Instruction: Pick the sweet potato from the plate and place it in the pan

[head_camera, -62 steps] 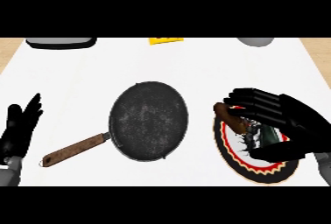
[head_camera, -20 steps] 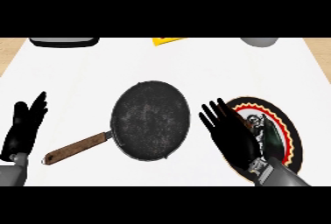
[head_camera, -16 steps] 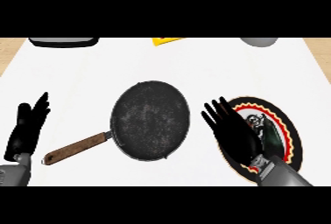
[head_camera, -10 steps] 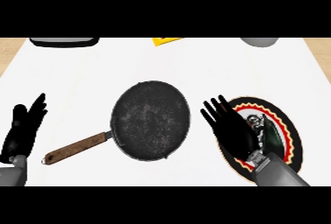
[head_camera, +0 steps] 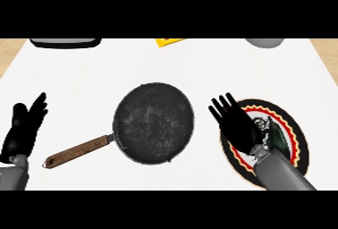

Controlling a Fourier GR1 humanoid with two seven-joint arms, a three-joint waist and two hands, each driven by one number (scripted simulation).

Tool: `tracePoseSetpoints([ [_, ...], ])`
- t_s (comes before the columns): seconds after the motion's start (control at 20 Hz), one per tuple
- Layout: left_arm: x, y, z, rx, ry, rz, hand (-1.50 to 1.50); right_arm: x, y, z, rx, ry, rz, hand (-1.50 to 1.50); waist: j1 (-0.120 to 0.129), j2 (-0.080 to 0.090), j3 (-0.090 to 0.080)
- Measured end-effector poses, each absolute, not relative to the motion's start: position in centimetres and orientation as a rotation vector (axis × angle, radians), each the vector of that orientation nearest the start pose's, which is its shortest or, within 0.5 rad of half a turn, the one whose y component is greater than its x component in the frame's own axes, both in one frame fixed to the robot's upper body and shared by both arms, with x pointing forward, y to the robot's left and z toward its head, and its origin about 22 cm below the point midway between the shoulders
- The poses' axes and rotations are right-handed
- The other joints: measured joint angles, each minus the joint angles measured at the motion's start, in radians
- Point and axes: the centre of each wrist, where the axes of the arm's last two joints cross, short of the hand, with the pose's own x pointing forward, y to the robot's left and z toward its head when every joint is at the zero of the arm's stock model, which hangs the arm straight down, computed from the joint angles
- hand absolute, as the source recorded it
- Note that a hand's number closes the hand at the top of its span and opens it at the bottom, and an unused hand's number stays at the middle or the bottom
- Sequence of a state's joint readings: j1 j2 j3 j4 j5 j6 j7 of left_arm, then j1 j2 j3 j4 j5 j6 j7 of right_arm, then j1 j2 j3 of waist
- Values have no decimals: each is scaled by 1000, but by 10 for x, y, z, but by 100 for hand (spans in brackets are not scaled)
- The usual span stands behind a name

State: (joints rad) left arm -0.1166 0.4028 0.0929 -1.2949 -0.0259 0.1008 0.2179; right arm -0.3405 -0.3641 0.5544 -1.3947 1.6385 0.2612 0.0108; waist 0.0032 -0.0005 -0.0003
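Hovering right hand (head_camera: 236, 125) over plate (head_camera: 293, 134) edge, fingers spread | left hand (head_camera: 23, 129) resting open | pan (head_camera: 153, 123) between.

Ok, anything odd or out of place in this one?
Yes: no sweet potato shows. The pan is empty, and the plate shows only its pattern beside the open right hand over its left part, which may hide it. Nothing looks spilled. The left hand rests open at left.

We saw a pan (head_camera: 153, 123) of dark, matt, speckled metal, rough-looking inside, with a brown wooden handle (head_camera: 76, 152). The plate (head_camera: 290, 134) looked smooth and glossy, printed black, red and yellow. The counter (head_camera: 165, 67) was plain, smooth, matt white.
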Motion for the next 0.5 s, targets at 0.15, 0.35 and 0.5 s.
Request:
tracePoseSetpoints([
  [0.15,266,356,10,493,-1207,-95,0,286,-175,21,-1248,-1053,2160,150,-1,-1,-1],
  [0.35,265,353,13,494,-1204,-98,0,297,-177,23,-1302,-1111,2216,150,1,-2,-2],
  [0.5,264,353,13,494,-1207,-100,0,298,-175,22,-1337,-1149,2226,150,0,-2,-2],
])
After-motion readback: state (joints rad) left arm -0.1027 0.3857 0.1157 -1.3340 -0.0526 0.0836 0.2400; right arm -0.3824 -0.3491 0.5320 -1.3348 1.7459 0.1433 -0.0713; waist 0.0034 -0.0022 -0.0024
